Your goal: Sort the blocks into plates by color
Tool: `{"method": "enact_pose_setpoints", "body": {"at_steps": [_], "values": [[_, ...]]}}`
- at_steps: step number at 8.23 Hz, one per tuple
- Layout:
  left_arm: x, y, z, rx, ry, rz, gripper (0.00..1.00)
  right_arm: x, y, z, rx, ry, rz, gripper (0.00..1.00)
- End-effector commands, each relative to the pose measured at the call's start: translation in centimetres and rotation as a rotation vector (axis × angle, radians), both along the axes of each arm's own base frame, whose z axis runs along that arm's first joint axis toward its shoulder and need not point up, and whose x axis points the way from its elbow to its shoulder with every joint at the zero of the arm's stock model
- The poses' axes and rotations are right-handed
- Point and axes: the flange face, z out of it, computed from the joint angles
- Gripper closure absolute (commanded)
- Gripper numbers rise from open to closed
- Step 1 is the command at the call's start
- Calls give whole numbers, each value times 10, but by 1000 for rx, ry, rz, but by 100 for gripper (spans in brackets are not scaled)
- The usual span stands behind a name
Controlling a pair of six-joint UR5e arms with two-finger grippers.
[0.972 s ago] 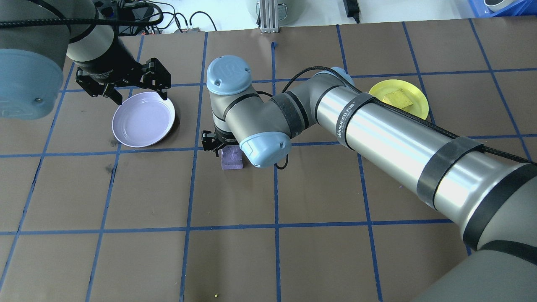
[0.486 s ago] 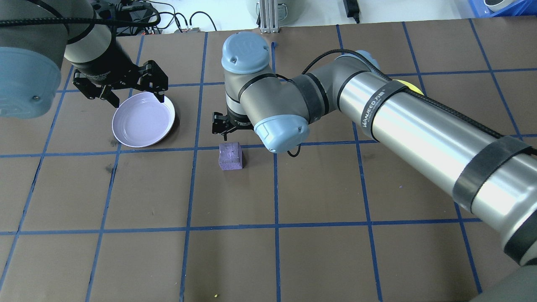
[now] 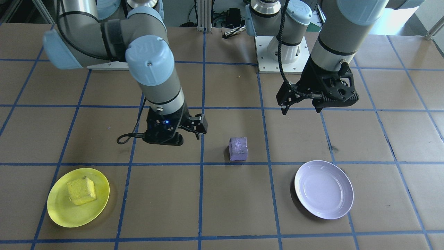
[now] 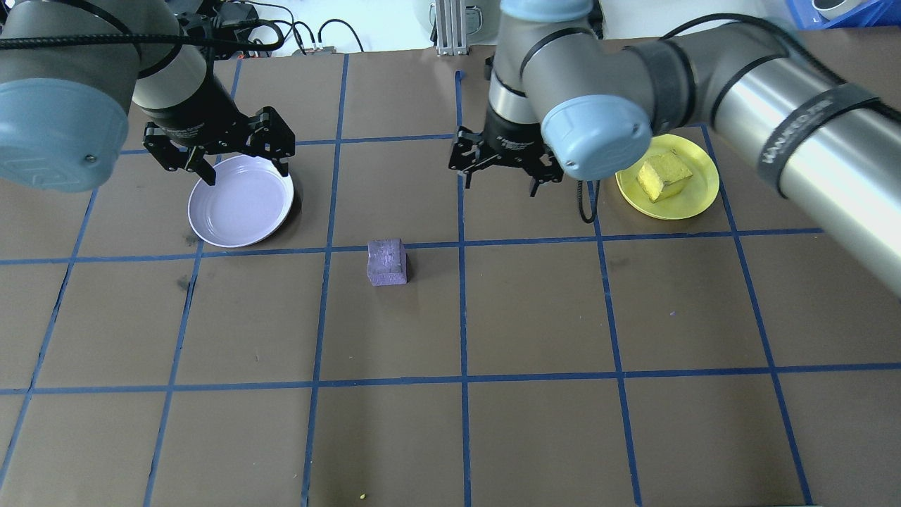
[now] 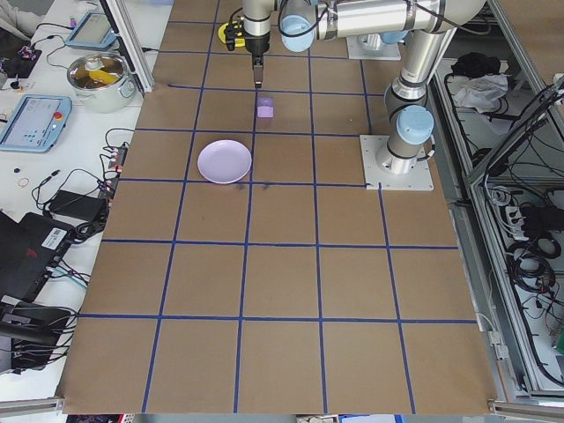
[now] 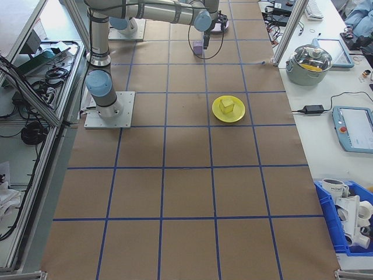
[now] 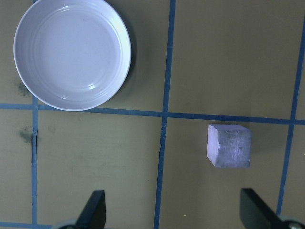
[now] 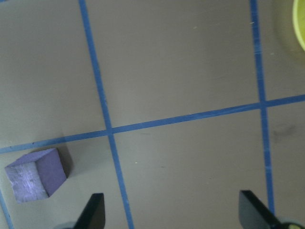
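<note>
The purple block (image 4: 386, 262) (image 3: 238, 148) sits alone on the brown table, between the two plates. To its left is the lavender plate (image 4: 239, 204) (image 3: 324, 189), with nothing in it. My left gripper (image 4: 246, 174) (image 3: 301, 109) hangs open high above the table between that plate and the purple block. In the left wrist view the purple block (image 7: 229, 146) lies right of the lavender plate (image 7: 71, 52). The yellow block (image 4: 665, 174) (image 3: 81, 190) rests in the yellow plate (image 4: 697, 201) (image 3: 62, 211). My right gripper (image 4: 500, 186) (image 3: 189, 133) is open and holds nothing, just left of the yellow plate.
Blue tape lines divide the table into squares. Cables and an aluminium post (image 4: 450, 28) line the far edge. The arms' base plate (image 3: 281, 52) sits at the robot's side. A metal pot (image 5: 99, 75) stands on a side bench off the table.
My right gripper has pulled away from the purple block, rising and swinging right toward the yellow plate. The block stays put. The left gripper has barely shifted.
</note>
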Motion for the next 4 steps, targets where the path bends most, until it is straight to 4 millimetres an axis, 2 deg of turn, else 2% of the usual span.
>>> {"method": "enact_pose_setpoints", "body": {"at_steps": [1, 2, 3, 4], "values": [[-61, -30, -64, 28, 15, -38, 0, -93, 24, 63, 30, 57, -77, 0], [-81, -34, -93, 59, 9, -75, 0, -100, 49, 80, 72, 108, -62, 0], [-88, -44, -115, 60, 11, -101, 0, -102, 66, 96, 72, 117, -62, 0], [-89, -50, -134, 84, 9, -104, 0, -102, 75, 109, 42, 116, -61, 0]]}}
